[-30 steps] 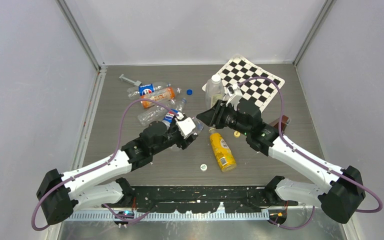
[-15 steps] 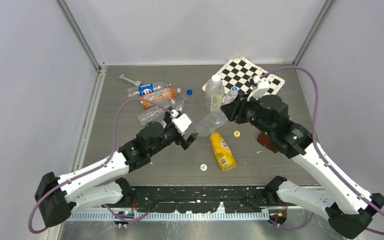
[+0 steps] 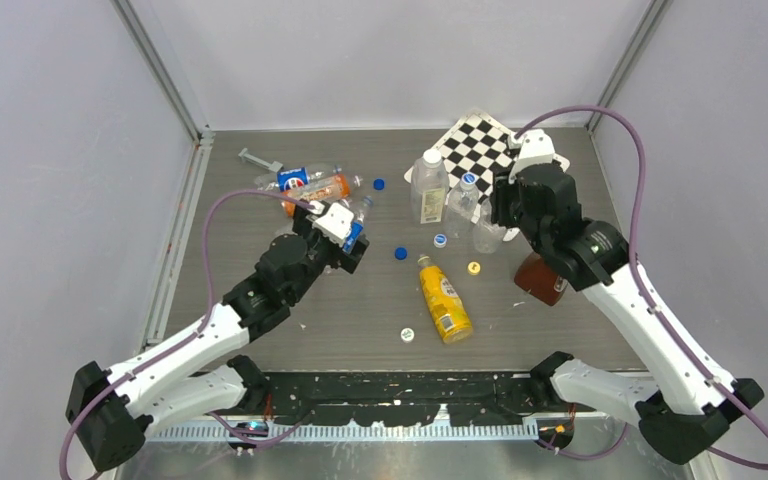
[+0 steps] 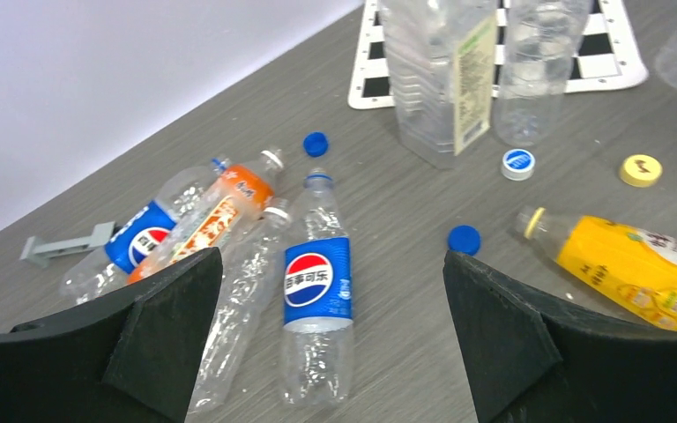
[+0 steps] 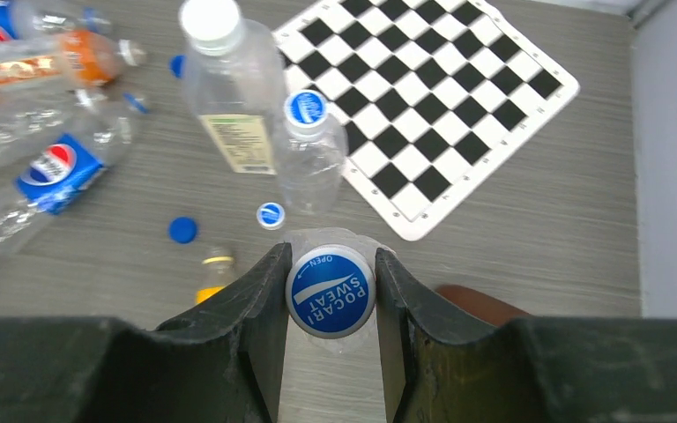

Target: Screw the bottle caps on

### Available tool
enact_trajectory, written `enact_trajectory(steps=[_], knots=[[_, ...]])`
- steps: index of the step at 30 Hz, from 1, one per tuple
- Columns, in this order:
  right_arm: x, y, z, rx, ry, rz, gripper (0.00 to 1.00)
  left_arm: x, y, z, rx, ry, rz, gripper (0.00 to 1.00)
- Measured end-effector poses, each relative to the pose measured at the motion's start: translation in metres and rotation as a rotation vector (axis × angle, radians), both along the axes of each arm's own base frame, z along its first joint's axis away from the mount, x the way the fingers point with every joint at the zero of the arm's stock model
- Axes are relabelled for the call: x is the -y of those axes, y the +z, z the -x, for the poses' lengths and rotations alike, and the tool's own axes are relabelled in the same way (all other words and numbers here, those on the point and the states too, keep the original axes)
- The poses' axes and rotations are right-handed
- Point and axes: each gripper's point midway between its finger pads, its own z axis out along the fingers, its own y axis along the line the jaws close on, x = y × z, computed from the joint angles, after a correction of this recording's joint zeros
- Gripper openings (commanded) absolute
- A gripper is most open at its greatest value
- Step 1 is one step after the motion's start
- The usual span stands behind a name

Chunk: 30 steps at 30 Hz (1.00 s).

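The right arm has carried the bottle rightward and still holds it in the air.

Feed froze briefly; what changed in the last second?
The right gripper carried the clear bottle from the middle to hang in the air by the checkerboard, fingers shut on its blue cap. The left gripper let go and drew back left, open. Yellow bottle and yellow cap stayed put.

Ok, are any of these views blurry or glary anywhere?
Top external: even soft light, faint shadows, no strong glare. Left wrist: near black fingers dark and soft, clear plastic Pepsi bottle sharp. Right wrist: blue-and-white round plastic cap sharp, print legible.
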Motion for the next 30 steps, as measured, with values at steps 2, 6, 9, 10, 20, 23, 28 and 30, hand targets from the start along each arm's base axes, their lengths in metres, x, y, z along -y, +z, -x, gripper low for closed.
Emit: enact_trajectory(steps=[2,6,9,10,20,23,28,30], knots=[[0.01,-0.01,-0.011,-0.028,-0.035,0.033,0.0,-0.008,0.003,-0.004,0.008,0.034,0.004,1.0],[0.026,-0.027,-0.031,-0.057,-0.086,0.049,0.0,-0.015,0.006,-0.007,0.019,0.065,0.003,1.0],[0.032,-0.04,-0.045,-0.073,-0.104,0.046,0.0,-0.018,0.007,-0.007,0.026,0.072,-0.002,1.0],[0.034,-0.046,-0.05,-0.078,-0.107,0.04,0.0,-0.018,0.008,-0.008,0.03,0.075,-0.006,1.0],[0.029,-0.095,-0.083,-0.099,-0.075,0.001,0.0,-0.022,0.014,-0.008,0.05,0.088,-0.001,1.0],[0.025,-0.106,-0.088,-0.102,-0.058,-0.005,0.01,-0.022,0.015,-0.009,0.055,0.088,0.003,1.0],[0.02,-0.119,-0.097,-0.105,-0.045,-0.014,0.05,-0.022,0.018,-0.009,0.065,0.088,0.009,1.0],[0.019,-0.12,-0.1,-0.096,-0.043,-0.021,0.11,-0.022,0.018,-0.009,0.067,0.088,0.009,1.0]])
